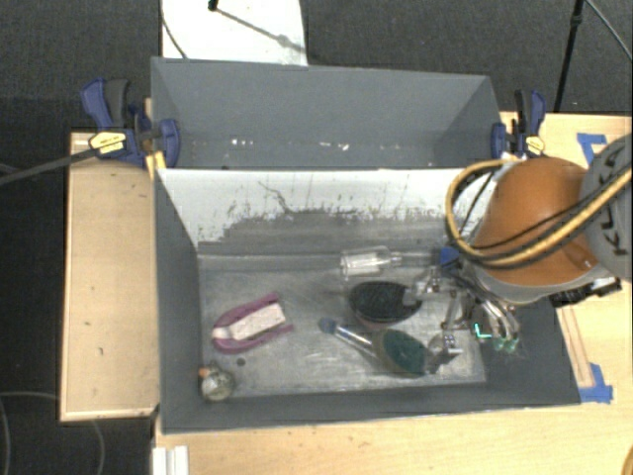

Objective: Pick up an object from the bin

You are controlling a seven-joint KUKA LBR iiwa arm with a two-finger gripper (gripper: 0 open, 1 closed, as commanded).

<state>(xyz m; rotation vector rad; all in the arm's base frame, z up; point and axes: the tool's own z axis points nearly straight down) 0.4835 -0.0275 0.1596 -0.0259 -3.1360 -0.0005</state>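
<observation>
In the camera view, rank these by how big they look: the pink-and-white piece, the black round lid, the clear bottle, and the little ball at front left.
1. pink-and-white piece
2. black round lid and clear bottle: too close to rank, as the bottle is longer but slimmer
3. little ball

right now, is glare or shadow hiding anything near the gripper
camera view: bright glare sits on the bin's back wall; the clear bottle glints; shadow under the arm darkens the dark green thing beside the gripper, though it can still be made out; the pink thing at left is evenly lit
</observation>
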